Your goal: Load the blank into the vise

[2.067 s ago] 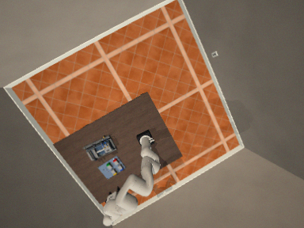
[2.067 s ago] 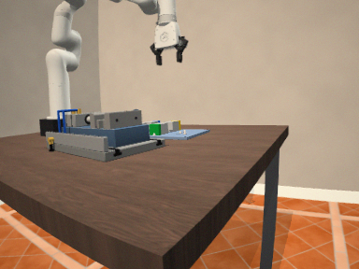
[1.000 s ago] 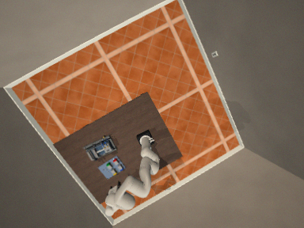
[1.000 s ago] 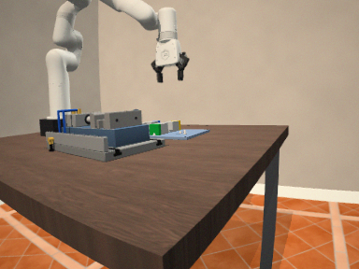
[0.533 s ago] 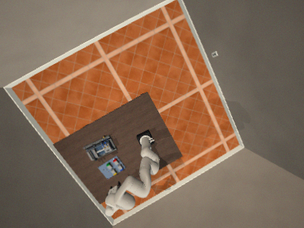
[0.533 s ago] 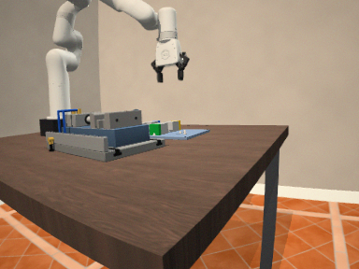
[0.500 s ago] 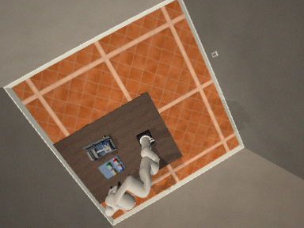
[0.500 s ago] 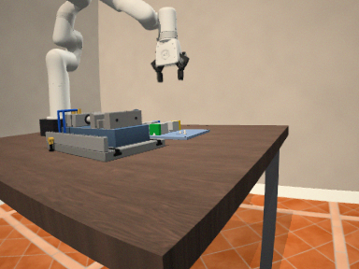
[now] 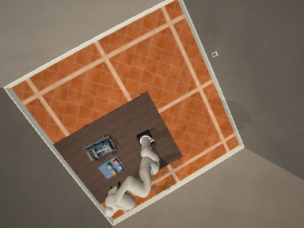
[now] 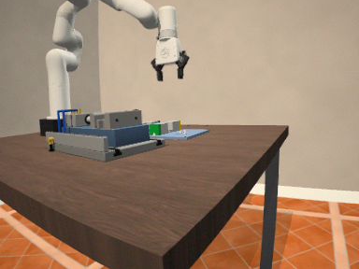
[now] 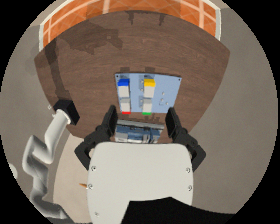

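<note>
The yellow-ended blank (image 11: 149, 90) lies on the blue infeed plate (image 11: 172, 89) (image 10: 195, 134) (image 9: 104, 171), its yellow end pointing away from the vise (image 11: 138, 133) (image 9: 100, 148) (image 10: 126, 135). The green-ended blank (image 11: 147, 106) lies in line with it, its green end towards the vise. The blue-ended blank (image 11: 124, 91) and red-ended blank (image 11: 125, 106) form the row beside them. My gripper (image 11: 142, 112) (image 10: 170, 78) (image 9: 114, 187) is open and empty, high above the table. No blank shows in the vise; its bars and work stop cannot be made out.
Small pale pins (image 11: 163, 101) stand on the infeed plate beside the yellow and green blanks. A blue hose (image 10: 59, 120) arches over one end of the vise. The vise's raised grey base (image 10: 107, 156) stands on the dark wooden table (image 10: 196, 168) (image 9: 131, 119). The arm's black base (image 10: 48, 127) stands beyond the vise.
</note>
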Robot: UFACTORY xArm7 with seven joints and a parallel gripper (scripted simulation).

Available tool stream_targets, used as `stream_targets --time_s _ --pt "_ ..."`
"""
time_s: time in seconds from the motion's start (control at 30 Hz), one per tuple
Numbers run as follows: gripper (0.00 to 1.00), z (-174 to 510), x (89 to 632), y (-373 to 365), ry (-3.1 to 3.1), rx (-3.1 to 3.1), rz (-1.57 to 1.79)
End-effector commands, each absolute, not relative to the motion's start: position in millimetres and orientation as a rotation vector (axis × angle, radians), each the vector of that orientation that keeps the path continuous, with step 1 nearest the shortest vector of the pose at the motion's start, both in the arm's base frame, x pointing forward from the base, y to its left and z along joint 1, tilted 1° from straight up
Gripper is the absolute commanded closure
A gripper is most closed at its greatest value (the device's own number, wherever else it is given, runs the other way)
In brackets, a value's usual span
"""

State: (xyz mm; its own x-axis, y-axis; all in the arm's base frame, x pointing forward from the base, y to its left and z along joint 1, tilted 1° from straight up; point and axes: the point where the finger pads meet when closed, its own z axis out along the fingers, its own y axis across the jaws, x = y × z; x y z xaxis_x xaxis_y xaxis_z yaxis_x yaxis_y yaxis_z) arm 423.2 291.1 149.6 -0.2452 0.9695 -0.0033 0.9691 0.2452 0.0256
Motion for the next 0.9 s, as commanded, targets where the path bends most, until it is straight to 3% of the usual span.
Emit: stream_targets --time_s 0.0,0.87 --pt "0.0 154.3 424.1 291.8 2.463 1.918 0.036" --pt "0.0 157.2 425.1 285.9 2.463 1.918 0.036"
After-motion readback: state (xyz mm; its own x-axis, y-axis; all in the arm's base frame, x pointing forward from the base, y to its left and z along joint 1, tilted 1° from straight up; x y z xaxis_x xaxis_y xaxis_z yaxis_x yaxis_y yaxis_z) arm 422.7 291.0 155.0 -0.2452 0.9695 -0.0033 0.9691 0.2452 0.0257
